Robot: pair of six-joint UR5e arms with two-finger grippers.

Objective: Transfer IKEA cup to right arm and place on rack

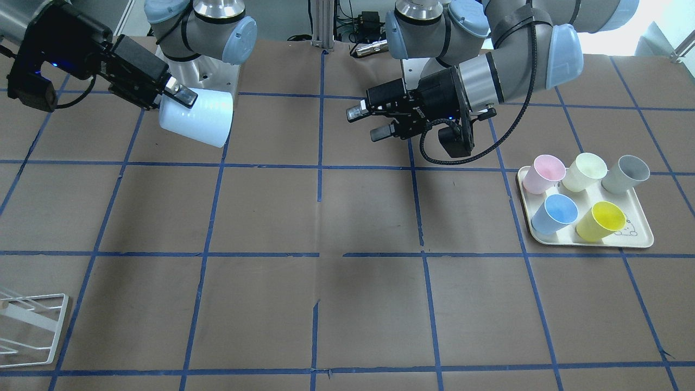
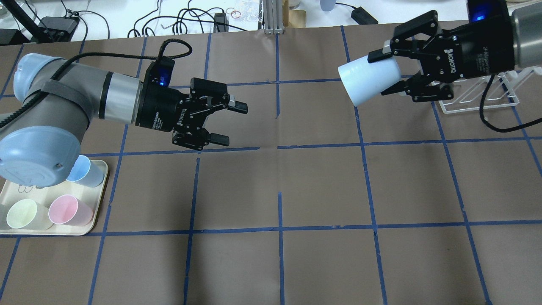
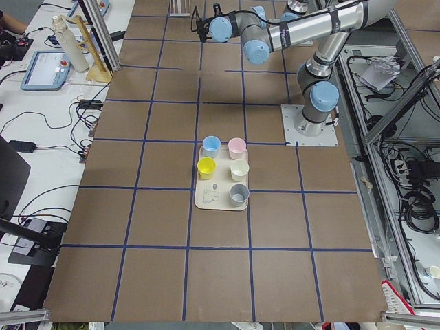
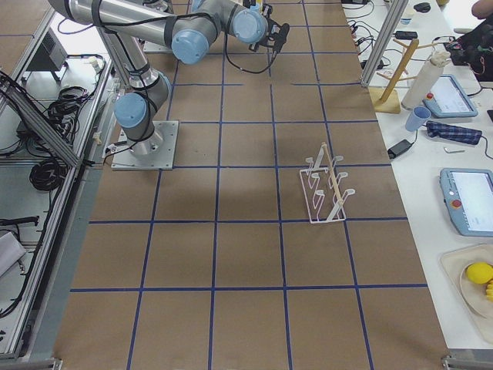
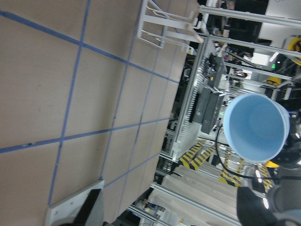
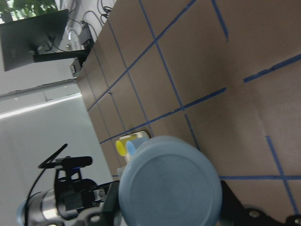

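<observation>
My right gripper [image 2: 381,73] is shut on the IKEA cup [image 2: 367,80], a very pale blue cup held on its side in the air, mouth pointing toward my left arm. The same cup shows in the front view [image 1: 198,118], its sky-blue inside in the left wrist view [image 5: 256,127] and its base in the right wrist view [image 6: 169,188]. My left gripper [image 2: 232,123] is open and empty, well apart from the cup, fingers pointing at it. The white wire rack [image 2: 478,95] stands on the table well away from the right gripper; it also shows in the right side view [image 4: 327,193].
A cream tray [image 1: 640,241] on my left side holds a deeper blue cup [image 1: 555,213], a pink cup [image 1: 543,174], a cream cup [image 1: 583,171], a grey cup [image 1: 625,174] and a yellow cup [image 1: 600,221]. Brown table with blue tape grid.
</observation>
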